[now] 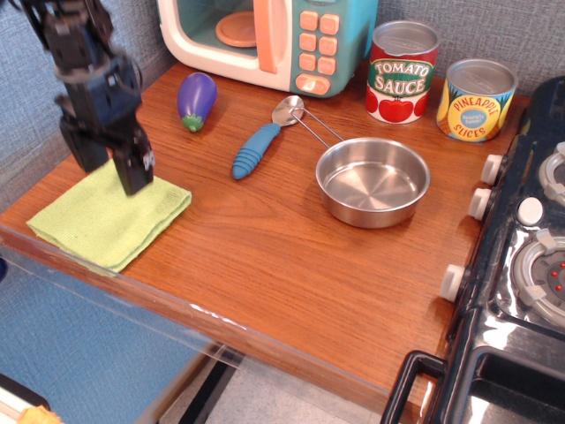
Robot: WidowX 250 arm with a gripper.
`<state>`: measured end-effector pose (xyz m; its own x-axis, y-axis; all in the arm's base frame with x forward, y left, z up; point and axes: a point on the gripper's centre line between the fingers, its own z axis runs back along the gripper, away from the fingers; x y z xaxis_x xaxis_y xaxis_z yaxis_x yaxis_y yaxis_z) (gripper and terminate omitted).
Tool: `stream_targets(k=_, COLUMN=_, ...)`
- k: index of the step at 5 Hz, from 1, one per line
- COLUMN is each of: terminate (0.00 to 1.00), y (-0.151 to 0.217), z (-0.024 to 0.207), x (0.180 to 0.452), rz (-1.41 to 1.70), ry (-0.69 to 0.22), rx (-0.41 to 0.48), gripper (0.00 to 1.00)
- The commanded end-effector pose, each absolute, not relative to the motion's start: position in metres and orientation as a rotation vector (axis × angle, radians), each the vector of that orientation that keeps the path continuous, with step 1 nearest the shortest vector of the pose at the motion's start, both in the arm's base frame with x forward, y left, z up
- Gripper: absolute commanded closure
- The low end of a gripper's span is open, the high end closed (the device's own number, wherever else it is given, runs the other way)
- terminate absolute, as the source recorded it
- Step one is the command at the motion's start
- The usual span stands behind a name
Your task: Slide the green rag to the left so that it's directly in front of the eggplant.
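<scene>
**Rag at the front-left corner, eggplant behind it**

Nearest me, the rag [108, 221] lies flat at the front-left corner of the desk [291, 265], its front edge close to the desk's lip. I see my gripper [110, 168] over the rag's back edge, jaws spread apart with nothing between them; the view is motion-blurred, so I cannot tell if the tips touch the cloth. Further back, the eggplant [196, 99] lies on the wood, behind the rag and a little to its right, well apart from it. To the right are the spoon [263, 141] and the pan [372, 181]. At the far edge stand the microwave [269, 37], the tomato can [402, 72] and the pineapple can [477, 99]
</scene>
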<state>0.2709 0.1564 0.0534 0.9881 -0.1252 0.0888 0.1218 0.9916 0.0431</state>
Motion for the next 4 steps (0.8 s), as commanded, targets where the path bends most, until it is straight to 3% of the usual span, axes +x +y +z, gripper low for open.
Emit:
stream_targets(k=1, terminate=0.00, y=0.1584, z=0.0813, x=0.2778, rz=-0.077, ry=-0.150, rx=0.058, gripper=0.00)
stream_targets(k=4, terminate=0.00, y=0.1570, z=0.0754, x=0.2786, rz=-0.064, ry=-0.127, rx=0.079, gripper=0.00)
